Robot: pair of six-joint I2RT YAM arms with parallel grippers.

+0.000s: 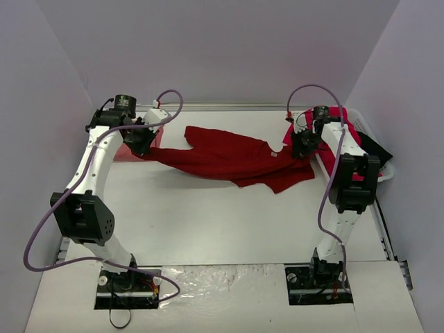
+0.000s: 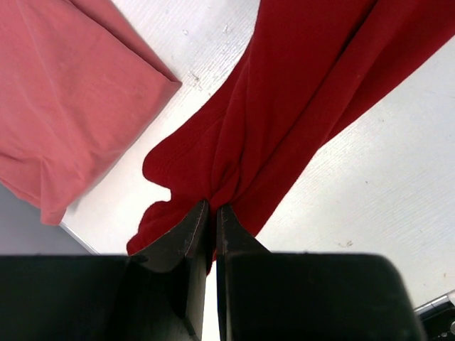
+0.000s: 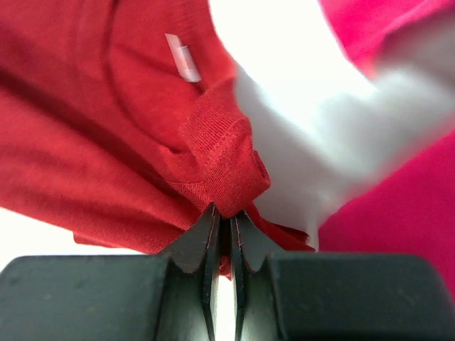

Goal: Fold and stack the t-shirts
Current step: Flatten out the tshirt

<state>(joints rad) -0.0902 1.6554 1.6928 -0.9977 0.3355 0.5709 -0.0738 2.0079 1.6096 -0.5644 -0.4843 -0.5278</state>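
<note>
Left pincer (image 2: 213, 208) and right pincer (image 3: 226, 212) are clamped on the crimson shirt (image 1: 229, 156), best pulled taut along the tabletop's (image 1: 208, 222) far edge.

In the top view the left arm (image 1: 94, 156) covers most of the salmon-pink t-shirt (image 1: 121, 152), and the left wrist view cuts this shirt off at two edges. The right arm (image 1: 347, 163) hides part of the raspberry t-shirt (image 1: 338, 113) in the white basket (image 1: 386, 168); both are blurred in the right wrist view. A dark thing (image 1: 374, 146) in the basket is not possible to identify. Each pair of jaws hides the cloth of the dark crimson t-shirt (image 1: 229, 156) that it pinches.
</note>
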